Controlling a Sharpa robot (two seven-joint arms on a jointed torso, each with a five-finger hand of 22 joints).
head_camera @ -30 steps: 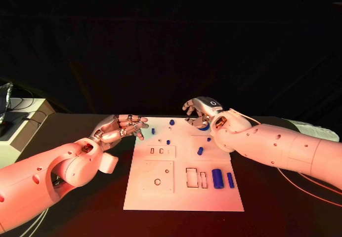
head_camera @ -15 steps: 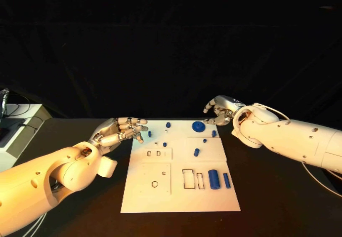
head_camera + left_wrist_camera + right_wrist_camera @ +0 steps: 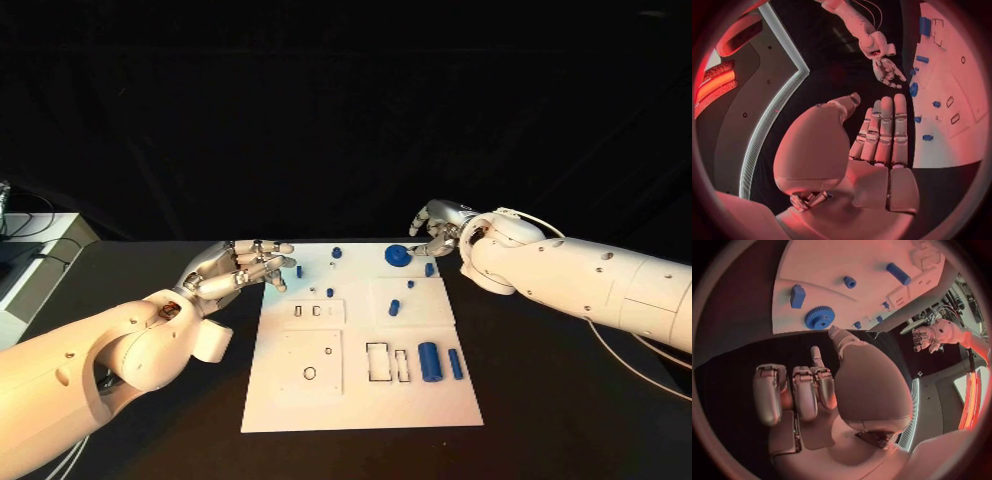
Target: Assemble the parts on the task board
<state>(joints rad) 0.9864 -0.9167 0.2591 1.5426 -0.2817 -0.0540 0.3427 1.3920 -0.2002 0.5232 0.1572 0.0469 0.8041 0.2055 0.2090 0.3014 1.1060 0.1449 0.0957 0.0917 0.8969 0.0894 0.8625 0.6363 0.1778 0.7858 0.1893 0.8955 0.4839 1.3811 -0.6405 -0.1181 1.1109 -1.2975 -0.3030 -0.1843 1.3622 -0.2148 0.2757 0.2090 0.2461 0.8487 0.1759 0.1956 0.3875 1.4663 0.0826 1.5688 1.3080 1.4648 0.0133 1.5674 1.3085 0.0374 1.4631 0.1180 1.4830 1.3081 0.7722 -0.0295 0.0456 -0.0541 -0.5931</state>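
We see both arms reaching in from the sides toward the far end of the task board, neither hand holding anything. Left hand sits just off the board's far left corner, palm turned up and inward; in the left wrist view its fingers lie straight, side by side, pressed close together, thumb standing apart, nothing between them. A small blue peg stands on the board just past those fingertips, not touched. Right hand hovers at the far right corner, wrist bent, fingers pointing down toward the table; in the right wrist view the fingers are curled in toward the palm, thumb extended, nothing gripped. The blue gear lies flat on the board just beside the right fingertips; the wrist view shows it right at the thumb tip with no clear gap. A small blue block stands near the gear, also close to the right fingers. Further from both hands, toward the near end, the large blue cylinder and a thinner blue bar lie beside the rectangular slots. A short blue pin lies mid-board, well apart from either hand.
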